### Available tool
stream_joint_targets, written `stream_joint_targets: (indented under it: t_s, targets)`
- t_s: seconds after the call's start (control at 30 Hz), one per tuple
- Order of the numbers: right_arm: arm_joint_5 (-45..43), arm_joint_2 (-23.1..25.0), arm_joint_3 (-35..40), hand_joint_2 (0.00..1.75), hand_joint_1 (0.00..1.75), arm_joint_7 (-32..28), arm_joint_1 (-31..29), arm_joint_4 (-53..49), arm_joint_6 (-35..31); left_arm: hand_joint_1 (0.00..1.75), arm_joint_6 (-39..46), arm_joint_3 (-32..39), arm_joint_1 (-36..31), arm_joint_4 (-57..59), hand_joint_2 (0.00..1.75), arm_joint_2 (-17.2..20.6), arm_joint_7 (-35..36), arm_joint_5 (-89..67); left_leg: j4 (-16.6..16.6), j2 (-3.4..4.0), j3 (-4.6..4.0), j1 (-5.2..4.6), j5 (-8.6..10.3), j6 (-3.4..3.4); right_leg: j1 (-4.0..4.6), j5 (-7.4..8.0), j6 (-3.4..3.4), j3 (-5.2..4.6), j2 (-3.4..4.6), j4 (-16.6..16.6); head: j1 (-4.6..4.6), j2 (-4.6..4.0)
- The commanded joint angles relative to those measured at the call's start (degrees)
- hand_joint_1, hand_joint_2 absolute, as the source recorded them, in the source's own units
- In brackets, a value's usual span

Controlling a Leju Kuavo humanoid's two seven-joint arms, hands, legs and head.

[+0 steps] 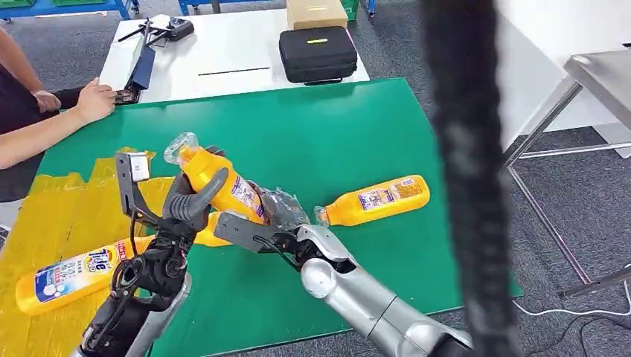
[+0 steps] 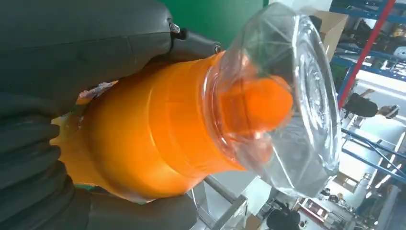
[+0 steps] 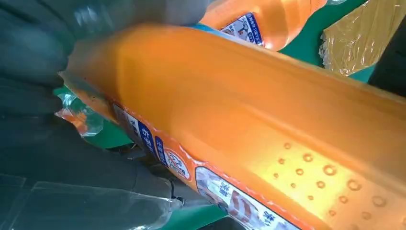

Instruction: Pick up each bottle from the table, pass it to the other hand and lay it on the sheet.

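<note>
The held bottle (image 1: 217,181) is hanging above the green mat (image 1: 327,134) near the middle of the head view, tilted, its long axis running from about ten o'clock down to four o'clock, with the clear cap (image 1: 179,147) pointing toward ten o'clock and the base toward four. The left hand (image 1: 195,199) is gripping it around the upper body just under the cap, thumb across the front; in the left wrist view the same bottle (image 2: 158,129) is sitting against the grey thumb with the cap (image 2: 287,100) facing away. The right hand (image 1: 269,216) is closing around the lower part, and its fingers are largely hidden behind the bottle and clear plastic, so exactly how they lie is hard to make out. A second bottle (image 1: 379,198) is lying flat on the mat at three o'clock of the held one, cap toward the hands. A third bottle (image 1: 71,277) is lying on the yellow sheet (image 1: 52,216) at eight o'clock, partly covered by the left arm. A blurred dark strap (image 1: 469,163) is crossing the picture on the right. At ten o'clock a person's hand (image 1: 93,100) is resting on the white table (image 1: 223,52), which is also carrying a black case (image 1: 318,53).
</note>
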Motion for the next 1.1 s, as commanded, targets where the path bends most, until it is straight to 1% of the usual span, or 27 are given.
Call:
stream_joint_targets:
  t_s: [0.03,0.07,0.1,0.13,0.17,0.2,0.27,0.33,0.37,0.4,0.5,0.57,0.6,0.63,0.67,0.7,0.77,0.83,0.87,0.9,1.07,1.1]
  targets:
    - [-0.2,0.1,5.6,1.75,1.75,-0.8,-3.3,1.5,0.1,1.75,-0.6,-4.6,-2.1,4.1,1.75,-0.7,0.7,1.1,0.0,0.02,0.09,0.01,-0.04,-0.1,0.01,-0.04,0.0,0.1,-0.05,0.0,-0.02,0.0]
    - [-0.2,0.1,5.5,1.75,0.05,-0.7,-3.3,1.6,0.0,1.75,-0.6,-4.3,-1.9,3.8,1.75,-0.7,0.4,1.4,0.1,0.05,0.28,0.07,-0.17,-0.24,0.06,-0.16,-0.01,0.3,-0.1,0.1,0.0,0.0]
    - [-0.2,-0.1,5.4,1.75,0.0,-0.6,-3.3,1.7,-0.1,1.75,-0.6,-3.9,-1.9,3.4,1.75,-0.6,-0.1,1.6,0.0,0.02,0.16,0.05,-0.09,-0.16,0.04,-0.09,-0.01,0.18,-0.07,0.0,-0.02,0.0]
    - [0.0,-0.2,5.0,0.0,0.0,-0.7,-3.2,1.6,-1.0,1.75,-0.5,-3.5,-1.7,2.7,1.75,-0.5,-0.6,1.6,0.1,0.04,0.26,0.06,-0.15,-0.23,0.06,-0.14,-0.01,0.28,-0.09,0.0,-0.02,0.0]
    - [0.0,-0.3,4.8,0.0,0.0,-0.7,-3.2,1.7,-1.1,1.75,-0.4,-3.3,-1.7,2.4,1.75,-0.3,-0.8,1.6,0.0,0.01,0.08,0.01,-0.04,-0.1,0.01,-0.04,0.0,0.09,-0.05,0.0,0.0,0.0]
    - [-0.1,-0.5,4.4,0.0,0.0,-0.7,-3.2,1.6,-1.2,1.75,-0.3,-2.9,-1.5,1.6,1.75,-0.1,-1.1,1.6,0.1,0.05,0.19,0.05,-0.12,-0.18,0.05,-0.1,-0.01,0.2,-0.05,0.0,-0.04,0.0]
    - [-0.3,-0.6,3.6,0.0,0.0,-0.9,-3.1,1.5,-1.7,1.75,-0.2,-2.4,-1.2,0.9,1.75,0.2,-1.4,1.5,0.0,0.02,0.09,0.02,-0.06,-0.12,0.02,-0.06,0.0,0.1,-0.06,0.0,-0.04,0.0]
    - [-0.3,-0.7,3.5,0.0,0.0,-0.9,-3.2,1.5,-1.7,1.75,-0.2,-2.3,-1.2,0.7,1.75,0.3,-1.3,1.5,0.1,0.03,0.28,0.08,-0.19,-0.25,0.08,-0.18,-0.01,0.31,-0.12,0.1,-0.04,0.0]
    - [-0.3,-0.7,3.4,0.0,0.0,-1.0,-3.2,1.5,-1.7,1.75,-0.2,-2.3,-1.1,0.7,1.75,0.3,-1.4,1.4,0.0,0.03,0.08,0.04,-0.06,-0.12,0.04,-0.05,0.0,0.1,-0.05,0.0,-0.02,0.0]
    - [-0.3,-0.6,3.2,0.0,0.0,-1.0,-3.1,1.5,-1.7,1.75,-0.2,-2.3,-1.0,0.7,1.75,0.3,-1.4,1.4,0.1,0.04,0.18,0.05,-0.12,-0.18,0.04,-0.12,0.0,0.19,-0.09,0.1,0.0,0.0]
    - [-0.3,-0.7,3.1,0.0,0.0,-1.1,-2.9,2.1,-1.3,1.75,-0.2,-2.2,-1.0,0.1,1.75,0.3,-2.0,0.9,0.0,-0.01,0.05,0.03,-0.02,-0.09,0.02,-0.03,0.0,0.06,-0.07,0.0,0.0,0.0]
    - [-0.2,-0.9,3.0,0.0,0.0,-0.8,-2.7,2.9,-0.9,1.75,-0.3,-1.6,-0.8,-1.2,1.75,0.5,-3.1,0.6,0.1,0.0,0.23,0.07,-0.15,-0.22,0.07,-0.15,-0.01,0.26,-0.13,0.1,-0.02,0.0]
    - [-0.1,-1.5,2.7,0.0,0.0,-0.6,-2.4,3.4,-0.9,1.75,0.0,-0.6,-0.7,-2.5,1.75,0.7,-4.1,0.3,0.0,0.0,0.07,0.03,-0.04,-0.11,0.02,-0.05,0.0,0.09,-0.07,0.0,-0.02,0.0]
    - [0.6,-1.8,2.5,0.0,0.0,0.1,-2.3,3.8,-1.3,1.75,0.6,0.7,-0.5,-4.2,1.75,0.9,-5.3,-0.6,0.1,0.01,0.15,0.06,-0.09,-0.17,0.06,-0.09,0.0,0.17,-0.1,0.0,-0.02,0.0]
    - [0.9,-2.3,2.1,0.0,0.0,0.1,-2.0,3.7,-1.4,1.75,1.3,2.9,0.7,-6.4,1.75,-0.3,-5.9,-1.7,0.0,-0.02,0.1,0.05,-0.06,-0.13,0.05,-0.06,-0.01,0.13,-0.1,0.0,0.0,0.0]
    - [0.9,-2.9,1.3,0.0,0.0,-0.6,-1.5,3.0,-1.9,1.75,2.0,4.6,1.5,-9.4,1.75,-0.6,-6.0,-3.9,0.1,-0.02,0.16,0.07,-0.12,-0.18,0.07,-0.12,-0.01,0.2,-0.13,0.0,-0.02,0.0]
    - [0.8,-3.5,0.4,0.0,0.0,-1.0,-1.0,1.8,-2.0,1.75,2.7,7.4,1.4,-12.3,1.75,-0.2,-6.9,-6.4,0.0,-0.01,0.04,0.05,-0.05,-0.11,0.04,-0.05,0.0,0.06,-0.08,0.0,-0.02,0.0]
    - [0.9,-4.2,-0.5,0.0,0.0,-1.1,-0.3,-0.1,-1.7,1.75,3.8,10.8,0.1,-14.2,1.75,1.0,-10.2,-12.7,0.2,0.04,0.19,0.12,-0.21,-0.24,0.11,-0.2,-0.01,0.23,-0.13,0.1,-0.02,0.0]
    - [1.0,-4.6,-0.8,0.0,0.0,-1.2,-0.1,-0.9,-1.6,1.75,4.6,12.0,-0.6,-14.4,1.75,1.5,-11.1,-15.9,0.1,-0.01,-0.05,0.07,-0.03,-0.1,0.06,-0.04,-0.01,-0.03,-0.11,0.0,-0.02,0.0]
    - [1.3,-4.8,-1.2,0.0,0.0,-1.2,0.2,-1.5,-1.2,1.75,3.4,13.6,-0.9,-14.4,1.75,1.3,-10.1,-16.3,0.1,-0.04,0.05,0.1,-0.11,-0.19,0.1,-0.13,-0.02,0.08,-0.19,0.1,0.0,0.0]
    - [1.4,-4.6,-1.3,0.0,0.0,-1.2,0.3,-1.4,-0.9,1.75,3.0,13.5,-0.5,-13.8,1.75,0.5,-10.4,-16.8,0.0,0.01,0.04,0.04,-0.04,-0.13,0.03,-0.05,-0.01,0.03,-0.09,0.0,-0.02,0.0]
    - [1.8,-4.8,-1.6,0.0,0.0,-1.5,0.5,-1.9,-0.7,1.75,7.1,13.5,-1.8,-13.1,1.75,1.9,-14.2,-25.7,0.0,-0.02,0.02,0.04,-0.03,-0.12,0.04,-0.04,-0.01,0.03,-0.11,0.0,0.0,0.0]
